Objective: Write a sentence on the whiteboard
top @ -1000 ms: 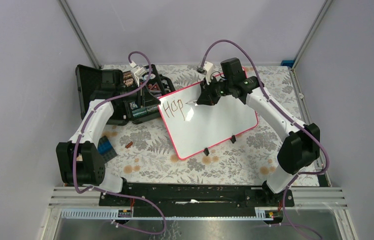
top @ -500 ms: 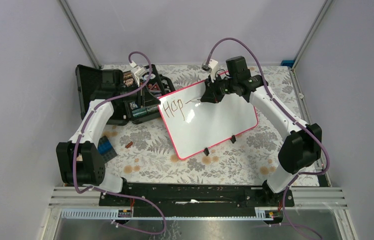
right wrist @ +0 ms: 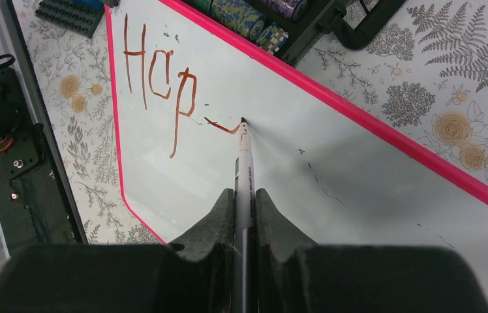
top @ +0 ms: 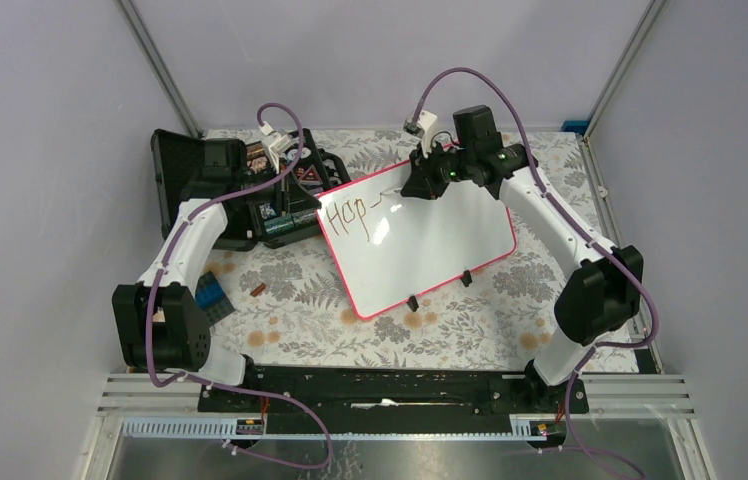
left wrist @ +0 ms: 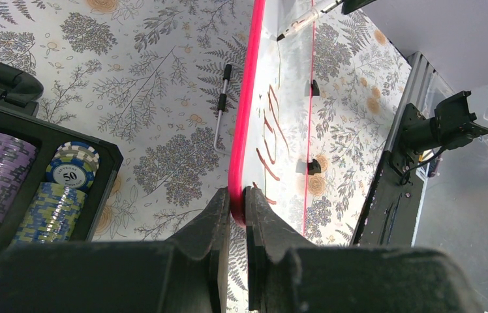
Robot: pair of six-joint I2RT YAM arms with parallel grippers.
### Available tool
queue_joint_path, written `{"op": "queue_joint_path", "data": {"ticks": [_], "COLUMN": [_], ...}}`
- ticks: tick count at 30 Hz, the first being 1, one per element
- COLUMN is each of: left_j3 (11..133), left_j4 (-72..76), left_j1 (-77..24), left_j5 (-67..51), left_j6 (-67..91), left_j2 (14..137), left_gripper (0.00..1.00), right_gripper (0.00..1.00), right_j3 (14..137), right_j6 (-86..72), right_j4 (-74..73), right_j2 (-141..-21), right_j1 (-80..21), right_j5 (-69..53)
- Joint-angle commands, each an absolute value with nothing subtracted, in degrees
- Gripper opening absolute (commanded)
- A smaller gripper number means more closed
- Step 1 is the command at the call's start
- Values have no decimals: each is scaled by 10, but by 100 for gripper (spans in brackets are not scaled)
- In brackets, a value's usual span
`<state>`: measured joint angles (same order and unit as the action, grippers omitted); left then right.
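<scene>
The whiteboard [top: 430,250], white with a pink-red rim, lies tilted across the table's middle. The sentence [top: 347,217] reads "Hop" in brownish marker, followed by a short stroke [right wrist: 222,126]. My right gripper [top: 420,185] is shut on a white marker [right wrist: 243,163], and the marker's tip [right wrist: 243,122] touches the board at the end of that stroke. My left gripper [left wrist: 237,199] is shut on the board's pink rim [left wrist: 248,98] at its left corner. The marker also shows in the left wrist view [left wrist: 300,23].
An open black case [top: 250,190] of poker chips [left wrist: 32,176] stands at the back left, near the board's corner. A thin bent metal rod shows beside the rim. A blue block [top: 213,293] and a small brown item [top: 258,290] lie at the left. Two black clips [top: 413,302] sit on the near edge.
My right gripper has shifted slightly toward the back right with the marker. A short stroke has appeared after "Hop". The left arm and the board have not moved.
</scene>
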<state>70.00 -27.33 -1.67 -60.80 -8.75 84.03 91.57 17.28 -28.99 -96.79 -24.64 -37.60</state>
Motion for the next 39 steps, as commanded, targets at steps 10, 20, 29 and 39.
{"op": "queue_joint_path", "data": {"ticks": [10, 20, 29, 39], "left_j3": [699, 696, 695, 693], "left_j4": [-267, -267, -267, -267], "left_j1": [-32, -32, -32, -32], "left_j5": [-613, -611, -610, -608], "left_j6": [-119, -120, -120, -122], "left_j2": [827, 825, 825, 824], "left_gripper": [0, 0, 0, 0], "right_gripper": [0, 0, 0, 0], "right_j3": [959, 924, 881, 873], "right_j6": [178, 183, 188, 194], "right_j4": [-287, -287, -286, -288], "right_j2": [-994, -981, -958, -942], "right_j1": [-282, -288, -288, -272], "right_j5": [-357, -353, -355, -348]}}
